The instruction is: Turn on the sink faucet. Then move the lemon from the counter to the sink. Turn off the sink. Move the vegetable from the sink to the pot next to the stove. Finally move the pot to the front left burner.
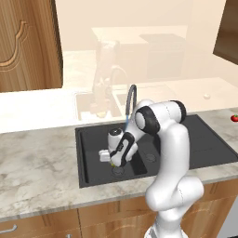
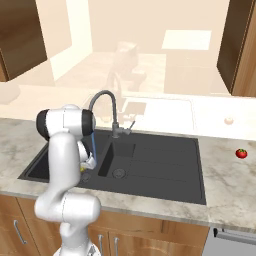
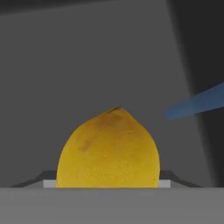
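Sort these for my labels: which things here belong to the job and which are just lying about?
Job:
lemon, in the gripper over the sink
faucet, water running
counter

Lying about:
tomato on the counter, right of the sink

The yellow lemon (image 3: 108, 149), pointed end away from the tool (image 3: 108, 186), sits between its fingertips, low in the black sink (image 1: 93, 162). The faucet (image 2: 107, 107) runs a blue stream beside it.

sink faucet (image 2: 107, 107) – blue stream running | sink (image 2: 150, 167) – black, in counter (image 2: 225, 175) | tomato (image 2: 241, 153) at right
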{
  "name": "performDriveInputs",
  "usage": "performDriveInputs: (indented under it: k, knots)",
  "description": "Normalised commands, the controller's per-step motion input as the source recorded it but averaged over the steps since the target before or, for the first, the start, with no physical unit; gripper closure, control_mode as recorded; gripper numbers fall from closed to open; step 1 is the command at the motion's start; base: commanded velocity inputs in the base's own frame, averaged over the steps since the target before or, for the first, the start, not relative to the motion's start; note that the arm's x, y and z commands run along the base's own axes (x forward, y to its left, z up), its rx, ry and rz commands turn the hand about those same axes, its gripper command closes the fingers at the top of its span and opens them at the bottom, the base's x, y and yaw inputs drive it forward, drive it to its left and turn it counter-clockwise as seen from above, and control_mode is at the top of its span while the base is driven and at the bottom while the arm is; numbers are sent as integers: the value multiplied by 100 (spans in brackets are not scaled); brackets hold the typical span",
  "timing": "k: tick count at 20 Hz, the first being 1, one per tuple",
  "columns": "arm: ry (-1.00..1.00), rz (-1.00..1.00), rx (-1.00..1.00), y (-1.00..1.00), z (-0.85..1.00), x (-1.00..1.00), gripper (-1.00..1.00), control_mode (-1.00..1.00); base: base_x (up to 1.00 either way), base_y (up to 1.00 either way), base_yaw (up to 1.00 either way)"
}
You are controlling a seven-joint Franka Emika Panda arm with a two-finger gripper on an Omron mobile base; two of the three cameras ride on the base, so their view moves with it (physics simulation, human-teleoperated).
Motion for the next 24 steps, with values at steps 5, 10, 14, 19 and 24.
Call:
performDriveInputs:
  k: [5, 10, 14, 19, 24]
  knots:
    - [1, 0, 0, 0, -19, 8, 100, -100, 0, 0, 0]
    - [1, 0, 0, 1, -21, 7, 100, -100, 0, 0, 0]
    - [1, 0, 0, 6, -25, 8, 100, -100, 0, 0, 0]
    - [1, 0, 0, 8, -26, 8, 100, -100, 0, 0, 0]
    - [2, 0, 0, 9, -29, 9, 100, -100, 0, 0, 0]
